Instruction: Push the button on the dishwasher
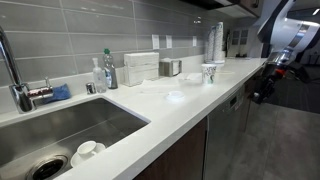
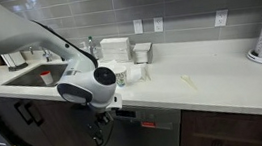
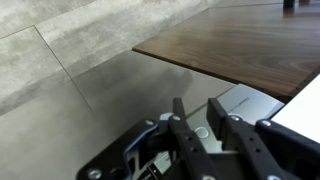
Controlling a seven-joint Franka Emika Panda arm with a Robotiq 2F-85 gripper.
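In an exterior view, the gripper (image 1: 262, 88) is hanging just off the front edge of the white countertop (image 1: 190, 100), at its far end. The dishwasher (image 1: 228, 125) is sitting directly beneath that countertop. In an exterior view, the gripper (image 2: 106, 113) is hanging in front of the countertop (image 2: 202, 79) lip, at the top of the dishwasher (image 2: 154, 136). In the wrist view, the fingers (image 3: 180, 122) are showing a narrow gap; the jaws are not fully closed.
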